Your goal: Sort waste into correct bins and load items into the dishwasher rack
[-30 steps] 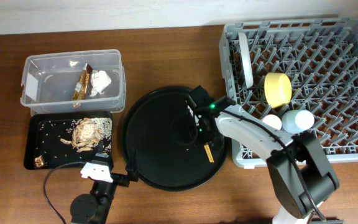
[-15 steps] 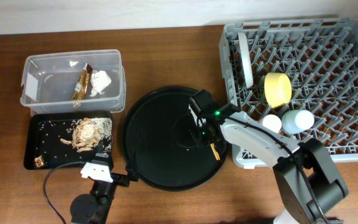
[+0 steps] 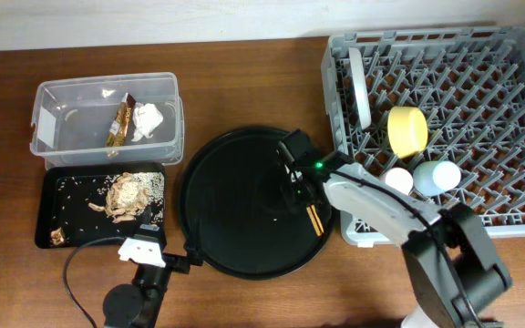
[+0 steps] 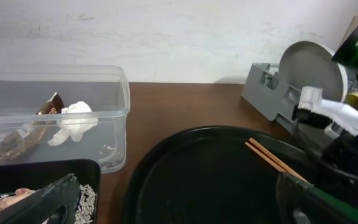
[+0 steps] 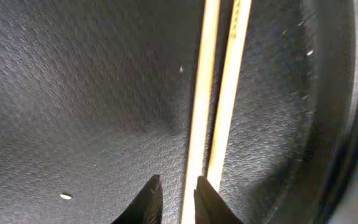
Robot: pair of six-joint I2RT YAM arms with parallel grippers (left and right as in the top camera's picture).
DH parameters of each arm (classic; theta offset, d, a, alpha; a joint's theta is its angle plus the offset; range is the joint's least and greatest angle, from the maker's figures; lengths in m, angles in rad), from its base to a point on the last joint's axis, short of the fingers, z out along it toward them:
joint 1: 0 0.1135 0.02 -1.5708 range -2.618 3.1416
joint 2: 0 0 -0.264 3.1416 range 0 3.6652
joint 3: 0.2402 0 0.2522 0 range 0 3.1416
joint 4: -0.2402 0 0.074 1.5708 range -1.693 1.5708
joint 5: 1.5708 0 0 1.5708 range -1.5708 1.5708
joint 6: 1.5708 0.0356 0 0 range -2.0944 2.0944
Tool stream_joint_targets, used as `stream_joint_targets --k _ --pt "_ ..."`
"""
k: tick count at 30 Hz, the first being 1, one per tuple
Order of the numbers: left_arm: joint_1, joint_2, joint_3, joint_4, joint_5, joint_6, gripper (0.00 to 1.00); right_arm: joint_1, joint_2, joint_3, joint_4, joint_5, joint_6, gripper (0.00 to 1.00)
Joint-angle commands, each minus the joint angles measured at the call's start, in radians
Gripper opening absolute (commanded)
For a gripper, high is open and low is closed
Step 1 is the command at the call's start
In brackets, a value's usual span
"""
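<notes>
Dishwasher rack [image 3: 518, 228] lies just beside the fingers; over the round black tray [image 3: 226, 200] the right gripper [image 5: 178, 196] has drawn them in around one of the chopsticks [image 5: 197, 112], clamp unconfirmed, lift judged next; left gripper [image 4: 176, 186] idles, fingers wide apart.

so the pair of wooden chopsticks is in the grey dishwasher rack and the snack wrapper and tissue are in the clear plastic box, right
Not quite. The pair of wooden chopsticks lies on the large round black tray, not in the grey plastic dishwasher rack, as the overhead view shows. The brown-and-gold snack wrapper and crumpled white tissue are in the clear rectangular plastic box.
</notes>
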Motion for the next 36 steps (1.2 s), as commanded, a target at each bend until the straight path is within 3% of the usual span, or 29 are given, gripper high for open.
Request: stream_joint_targets --k 1,5,10,12,15,18,21,23,24,25,26,30,33,36 --pt "-0.001 -0.005 -0.006 -0.001 0.007 0.013 0.99 -0.006 0.005 0.002 0.003 0.068 -0.004 0.21" --pt "-0.001 -0.005 -0.006 -0.001 0.007 0.013 0.99 -0.005 0.079 -0.008 0.010 0.004 -0.004 0.19" --pt "-0.001 -0.005 -0.006 -0.001 0.007 0.013 0.99 -0.001 0.094 -0.008 -0.005 -0.050 0.001 0.04" --pt "-0.001 -0.005 -0.006 -0.001 0.007 0.013 0.99 -0.004 0.043 0.028 -0.048 -0.072 0.028 0.04" --pt "-0.001 -0.005 -0.006 -0.001 0.007 0.013 0.99 -0.019 -0.174 0.163 -0.139 -0.042 0.038 0.04" --pt "-0.001 -0.005 -0.006 -0.001 0.007 0.013 0.99 -0.139 -0.328 0.196 -0.156 0.095 -0.004 0.04" --pt "-0.001 -0.005 -0.006 -0.001 0.007 0.013 0.99 -0.258 -0.273 0.169 -0.187 0.098 -0.065 0.04" --pt "-0.001 -0.005 -0.006 -0.001 0.007 0.013 0.99 -0.322 -0.140 0.140 -0.186 0.077 -0.064 0.04" --pt "-0.001 -0.005 -0.006 -0.001 0.007 0.013 1.00 -0.324 -0.119 0.142 -0.183 0.011 -0.064 0.12" --pt "-0.001 -0.005 -0.006 -0.001 0.007 0.013 0.99 -0.321 -0.124 0.142 -0.183 -0.028 -0.064 0.36" --pt "-0.001 -0.005 -0.006 -0.001 0.007 0.013 0.99 -0.307 -0.153 0.142 -0.188 -0.054 -0.035 0.49" --pt "-0.001 -0.005 -0.006 -0.001 0.007 0.013 0.99 -0.134 -0.196 0.140 -0.195 -0.072 -0.011 0.49" --pt "-0.001 -0.005 -0.006 -0.001 0.007 0.013 0.99 0.016 -0.086 0.100 -0.105 0.017 0.021 0.48" --pt "-0.001 -0.005 -0.006 -0.001 0.007 0.013 0.99 0.016 0.114 0.093 -0.032 0.079 0.073 0.44"
